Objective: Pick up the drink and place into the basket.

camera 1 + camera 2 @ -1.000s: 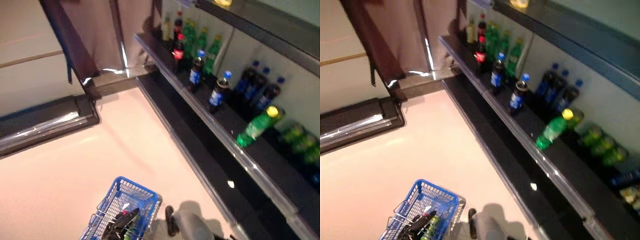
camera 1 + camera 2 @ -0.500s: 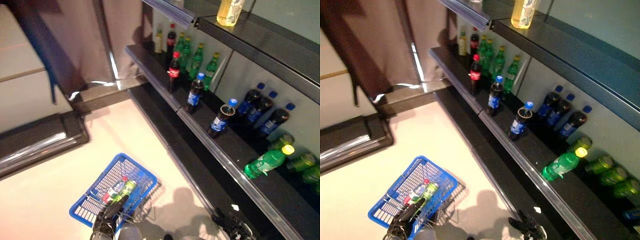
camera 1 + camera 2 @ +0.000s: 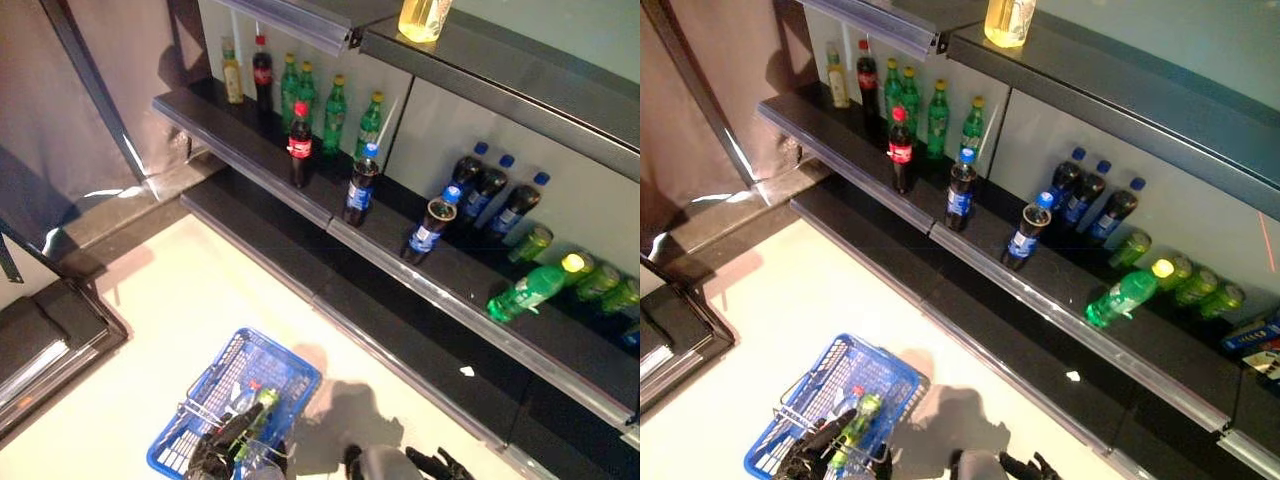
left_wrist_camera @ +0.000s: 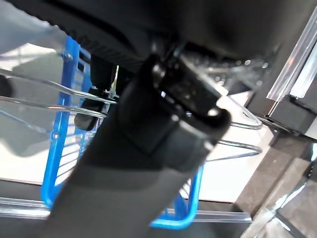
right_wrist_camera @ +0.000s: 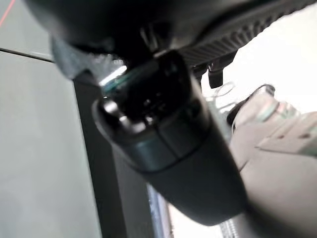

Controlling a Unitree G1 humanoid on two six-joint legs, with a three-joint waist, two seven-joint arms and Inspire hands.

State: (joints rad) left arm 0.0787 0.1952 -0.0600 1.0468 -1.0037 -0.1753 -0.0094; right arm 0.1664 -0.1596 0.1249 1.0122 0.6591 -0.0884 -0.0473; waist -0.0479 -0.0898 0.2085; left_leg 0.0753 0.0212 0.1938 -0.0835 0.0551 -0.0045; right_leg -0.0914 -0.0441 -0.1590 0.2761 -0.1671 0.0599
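A blue wire basket [image 3: 250,385] with metal handles sits on the pale floor [image 3: 180,310] in front of a dark store shelf [image 3: 420,275]; inside it lie a green drink bottle [image 3: 855,425] and a second bottle with a red cap [image 3: 243,395]. The robot's left hand [image 3: 215,450] is at the basket's near rim, its dark fingers curled round the wire handle [image 4: 74,99], as its wrist view also shows. The right hand [image 3: 435,465] shows low at the frame's edge, close to the shelf's base, its fingers spread and holding nothing. On the shelf stand a red-labelled cola bottle [image 3: 299,147], two dark bottles with blue caps [image 3: 361,186] near the front lip, a row of green bottles [image 3: 335,100] at the back, and a green bottle with a yellow cap [image 3: 530,290]. A yellow bottle [image 3: 424,15] stands on the shelf above.
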